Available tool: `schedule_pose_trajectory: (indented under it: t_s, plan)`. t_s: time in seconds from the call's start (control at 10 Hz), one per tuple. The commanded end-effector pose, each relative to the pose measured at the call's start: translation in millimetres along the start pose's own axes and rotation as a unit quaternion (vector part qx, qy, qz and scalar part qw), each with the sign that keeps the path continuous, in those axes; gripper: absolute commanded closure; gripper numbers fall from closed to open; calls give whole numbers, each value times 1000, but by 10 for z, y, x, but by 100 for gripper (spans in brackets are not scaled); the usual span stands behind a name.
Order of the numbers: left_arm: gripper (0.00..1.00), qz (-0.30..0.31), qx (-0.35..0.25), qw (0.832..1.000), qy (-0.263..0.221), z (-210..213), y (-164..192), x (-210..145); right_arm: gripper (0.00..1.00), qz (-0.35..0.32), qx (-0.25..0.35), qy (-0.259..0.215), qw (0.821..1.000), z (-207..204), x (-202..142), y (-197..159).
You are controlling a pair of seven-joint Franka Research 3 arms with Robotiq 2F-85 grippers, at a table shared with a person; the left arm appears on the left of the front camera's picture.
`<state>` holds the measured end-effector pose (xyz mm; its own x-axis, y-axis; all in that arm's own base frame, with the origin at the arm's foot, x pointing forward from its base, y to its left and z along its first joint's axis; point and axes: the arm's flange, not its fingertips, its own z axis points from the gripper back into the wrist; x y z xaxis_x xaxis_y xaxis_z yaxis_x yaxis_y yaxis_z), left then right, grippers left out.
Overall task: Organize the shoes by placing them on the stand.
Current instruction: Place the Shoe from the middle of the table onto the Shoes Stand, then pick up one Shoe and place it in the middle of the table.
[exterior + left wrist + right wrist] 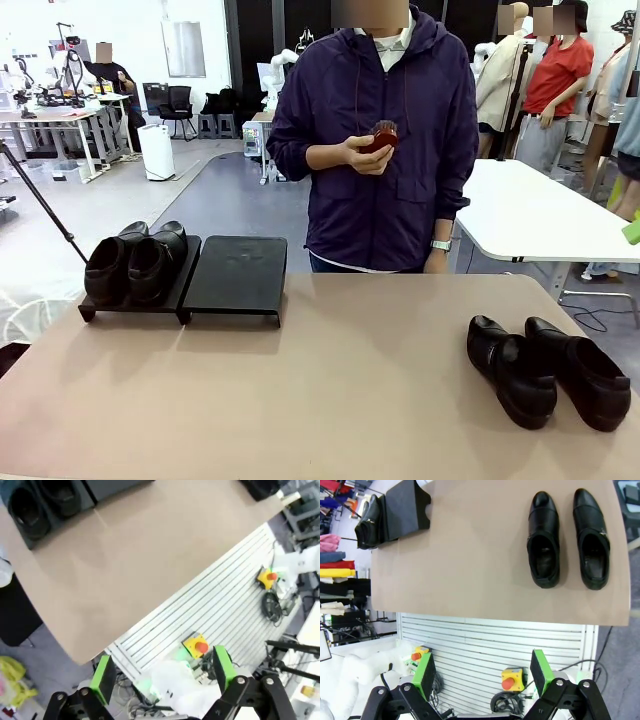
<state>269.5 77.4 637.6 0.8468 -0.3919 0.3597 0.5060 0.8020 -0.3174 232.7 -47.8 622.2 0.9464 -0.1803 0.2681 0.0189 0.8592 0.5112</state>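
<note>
Shoes first, from the front: two glossy black leather slip-ons (pixel 135 265) sit on the left section of the low flat black stand (pixel 235 270); a second glossy black pair (pixel 545 372) lies well apart on the beige table (pixel 330 400). Left wrist: the left gripper (pixel 162 672) is spread wide, empty. Right wrist: the right gripper (pixel 482 672) is equally wide and empty; grabbing one loose shoe could knock its close neighbour. They lie parallel, toes toward the far edge.

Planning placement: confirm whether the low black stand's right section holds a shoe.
No: the stand is bare on the right; two glossy black leather shoes occupy its left.
</note>
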Motion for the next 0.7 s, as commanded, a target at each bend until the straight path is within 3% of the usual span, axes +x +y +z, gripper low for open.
schedule_pose_trajectory:
  t_s: [0.0, 0.6]
  plan:
    - [0, -17, -4, 1000, 6, 30, -81, 11, 0, 7, 9, 2, 1000, 22, 12, 4]
    - [0, -17, -4, 1000, 6, 30, -81, 11, 0, 7, 9, 2, 1000, 22, 12, 4]
